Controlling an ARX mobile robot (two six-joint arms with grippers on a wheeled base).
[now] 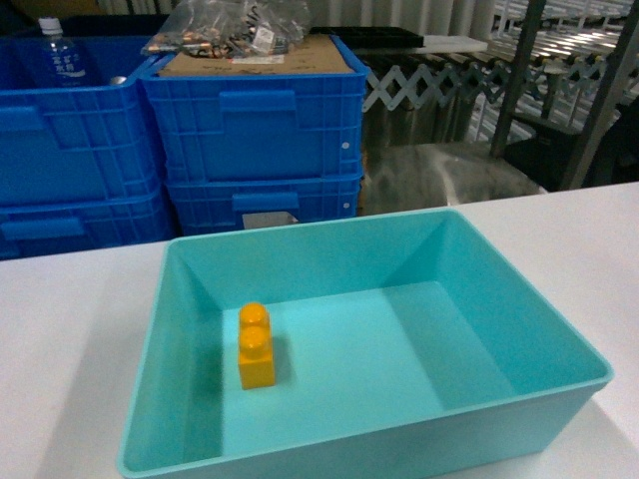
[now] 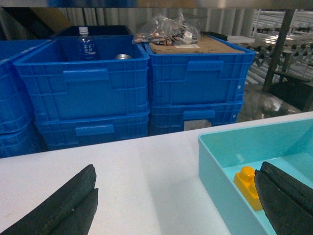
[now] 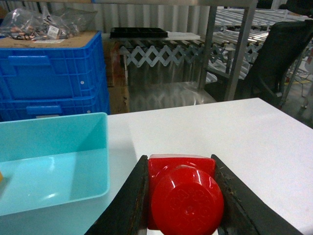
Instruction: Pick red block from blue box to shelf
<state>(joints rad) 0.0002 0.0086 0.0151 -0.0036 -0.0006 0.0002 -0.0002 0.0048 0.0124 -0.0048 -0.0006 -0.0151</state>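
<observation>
From the head camera we are looking down on the blue box [image 1: 364,344], which is sitting on the white surface [image 1: 70,329] with its long side facing us; only an orange-yellow brick [image 1: 256,346] is standing upright on its floor, towards the left wall, and neither claw is showing in this view. Behind the surface, dark blue crates [image 1: 255,135] are stacked in two columns, one topped with cardboard and a clear bag of small parts [image 1: 230,30], the other holding a bottle [image 1: 60,55], and slanted steel posts of the shelf [image 1: 599,100] are rising at the far right. From the left wrist camera we are seeing the left claw [image 2: 176,200] with its two dark fingers [image 2: 63,205] spread wide apart and nothing between them, one over the bare surface [image 2: 146,176], the other over the corner of the blue box [image 2: 220,166], where the orange-yellow brick [image 2: 248,186] is lying just inside the near wall. From the right wrist camera we are seeing the right claw [image 3: 181,196] clamped on the red block [image 3: 183,193], its round stud pointing at the lens and a dark finger [image 3: 129,200] pressing on each side. The block is out of the blue box [image 3: 54,156], which is lying to the left, and is being held above the white surface [image 3: 220,127]. Beyond it, the steel posts of the shelf [image 3: 239,49] are standing next to a black chair [image 3: 283,54].
</observation>
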